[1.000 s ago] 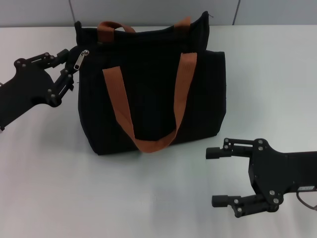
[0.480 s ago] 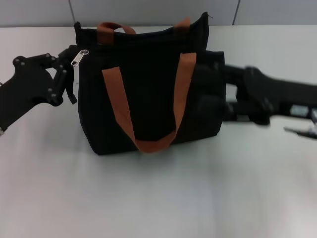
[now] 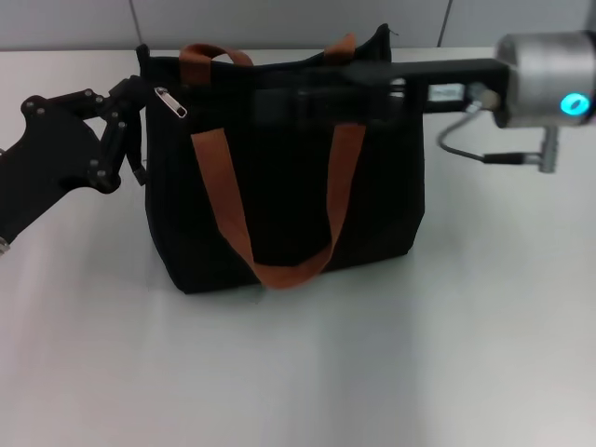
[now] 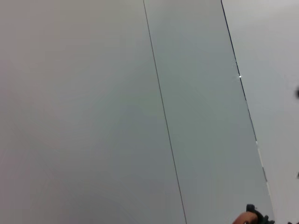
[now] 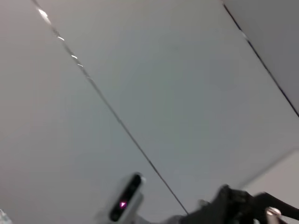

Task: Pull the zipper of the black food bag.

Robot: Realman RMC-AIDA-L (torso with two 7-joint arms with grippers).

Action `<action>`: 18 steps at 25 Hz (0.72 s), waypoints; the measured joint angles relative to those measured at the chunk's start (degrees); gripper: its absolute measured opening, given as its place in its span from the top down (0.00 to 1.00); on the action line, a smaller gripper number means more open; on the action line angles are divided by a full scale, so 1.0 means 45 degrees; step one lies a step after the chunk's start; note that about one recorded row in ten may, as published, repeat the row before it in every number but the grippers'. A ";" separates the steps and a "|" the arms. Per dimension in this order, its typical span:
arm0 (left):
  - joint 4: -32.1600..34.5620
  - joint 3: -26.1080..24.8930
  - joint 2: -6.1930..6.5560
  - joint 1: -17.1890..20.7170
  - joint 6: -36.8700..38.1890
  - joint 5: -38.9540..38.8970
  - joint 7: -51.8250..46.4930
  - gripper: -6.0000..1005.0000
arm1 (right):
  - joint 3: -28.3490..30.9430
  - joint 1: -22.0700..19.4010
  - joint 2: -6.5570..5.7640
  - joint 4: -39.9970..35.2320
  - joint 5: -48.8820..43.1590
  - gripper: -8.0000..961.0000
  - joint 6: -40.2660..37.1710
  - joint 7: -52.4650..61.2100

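Note:
The black food bag (image 3: 279, 205) stands upright in the middle of the table, with two brown-orange strap handles (image 3: 219, 200). The zipper's silver pull tab (image 3: 169, 101) lies at the bag's top left corner, at the end of the top edge. My left gripper (image 3: 138, 130) is nearly shut, and its fingertips (image 3: 133, 91) pinch the bag's left end just beside the tab. My right arm reaches in from the right, and its blurred gripper (image 3: 307, 98) hangs over the bag's top edge. Only the right wrist view shows the zipper's pull tab, at its bottom right.
The white table (image 3: 298, 372) stretches in front of the bag and to both sides. A grey panelled wall (image 3: 279, 19) stands behind it. My right arm's silver wrist (image 3: 545, 74), with a lit blue ring and a cable, sits at the upper right.
My right arm has swung up from the table's front right to over the bag's top. My left gripper has moved closer to the bag's left end, and the pull tab has flipped to the right.

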 joint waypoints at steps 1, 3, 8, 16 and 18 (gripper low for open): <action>0.0000 0.0000 0.0000 0.0000 0.0000 0.0000 0.0000 0.96 | -0.0335 0.0187 -0.0007 -0.0020 -0.0031 0.15 0.0476 0.0442; -0.0142 0.0009 -0.0003 -0.0022 0.0036 -0.0108 0.0165 0.96 | -0.0814 0.0458 -0.0020 -0.0052 -0.0050 0.15 0.1121 0.0922; -0.0204 0.0005 0.0010 -0.0068 0.0048 -0.0124 0.0177 0.96 | -0.1490 0.0962 -0.0008 -0.0174 -0.0062 0.26 0.2125 0.1321; -0.0201 0.0001 0.0030 -0.0170 0.0046 -0.0132 0.0099 0.97 | -0.1753 0.1742 0.0032 -0.0304 -0.0745 0.58 0.3038 0.1966; -0.0199 0.0012 0.0033 -0.0219 0.0032 -0.0132 0.0065 0.96 | -0.1760 0.1973 0.0027 -0.0330 -0.1028 0.61 0.3117 0.2381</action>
